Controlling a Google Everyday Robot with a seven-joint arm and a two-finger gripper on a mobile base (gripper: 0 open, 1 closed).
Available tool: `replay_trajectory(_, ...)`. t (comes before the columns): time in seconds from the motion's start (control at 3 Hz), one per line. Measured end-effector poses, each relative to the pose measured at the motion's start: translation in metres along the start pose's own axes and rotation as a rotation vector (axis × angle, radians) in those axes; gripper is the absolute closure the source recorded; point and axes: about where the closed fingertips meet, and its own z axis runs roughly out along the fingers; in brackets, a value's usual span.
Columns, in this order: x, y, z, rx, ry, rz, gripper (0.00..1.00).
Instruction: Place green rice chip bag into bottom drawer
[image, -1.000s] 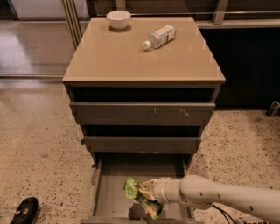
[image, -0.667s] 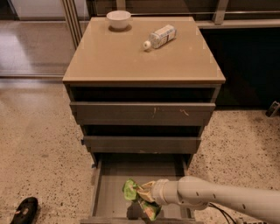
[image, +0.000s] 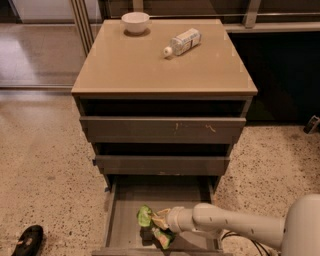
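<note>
Jaws: closed on the green rice chip bag (image: 145, 216), as far as the view shows. The crumpled foil is bunched at the tip of the gripper (image: 156, 227) and looks pinched rather than lying loose.

Gripper position: low inside the bottom drawer (image: 150, 195), toward its front edge. The pale arm reaches in from the right.

Bag position: within the drawer's walls, near the front middle. A dark patch shows beneath it. I cannot tell whether the bag touches the drawer floor or hangs just above it.

Step in hand: placement, late stage. The bag is already over the right compartment. The middle drawer (image: 162, 165) and top drawer (image: 162, 129) above are not involved.

Next move (judgement): open the jaws so the bag settles on the floor, then withdraw upward and outward, clear of the middle drawer's front.
</note>
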Motion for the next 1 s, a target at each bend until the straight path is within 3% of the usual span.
replay_trajectory(0.33, 0.023, -0.005, 0.033, 0.019, -0.007, 0.041, 1.00)
replay_trajectory(0.67, 0.023, -0.005, 0.033, 0.019, -0.007, 0.041, 1.00)
replay_trajectory(1.0, 0.020, -0.026, 0.046, 0.028, -0.005, 0.059, 1.00)
